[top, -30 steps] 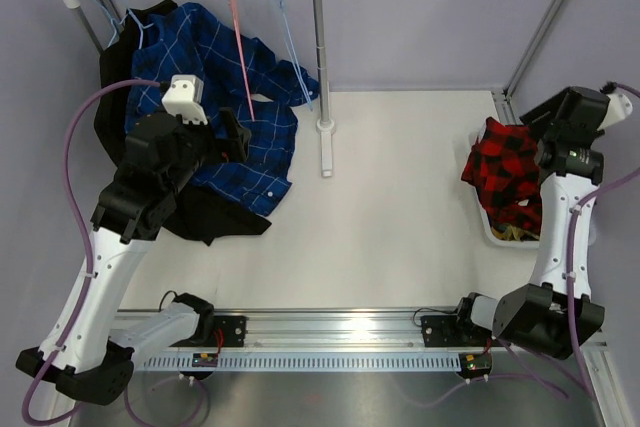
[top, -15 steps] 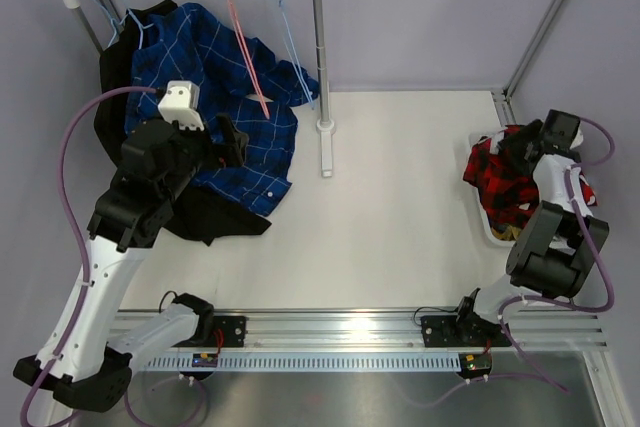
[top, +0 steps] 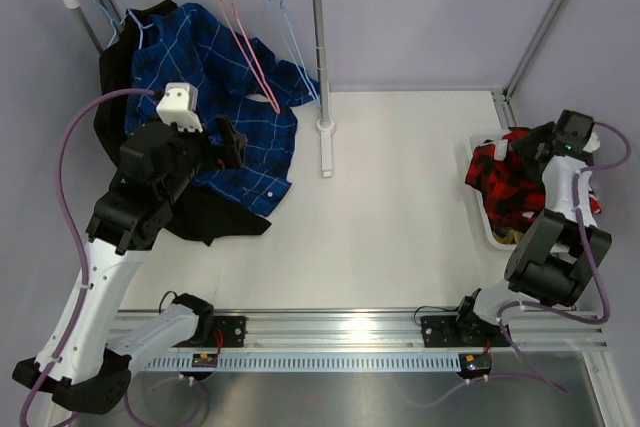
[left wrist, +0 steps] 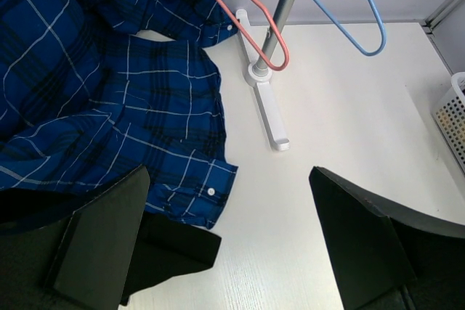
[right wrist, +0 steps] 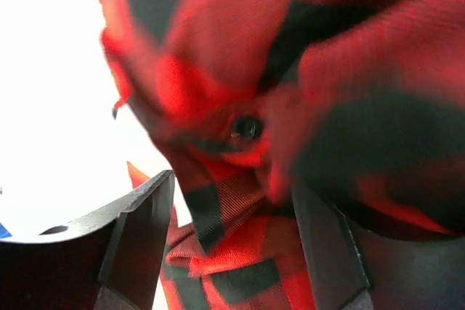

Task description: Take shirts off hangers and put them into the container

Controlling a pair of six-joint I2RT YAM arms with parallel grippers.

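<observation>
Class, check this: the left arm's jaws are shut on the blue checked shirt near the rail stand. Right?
No. The left gripper's jaws stand open over the blue checked shirt near the rail stand, holding nothing, as the left wrist view shows.

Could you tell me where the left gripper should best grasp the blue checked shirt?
Probably the buttoned cuff of the blue shirt, a loose corner flat on the table just under the open left gripper; come straight down from the bare-table side.
</observation>
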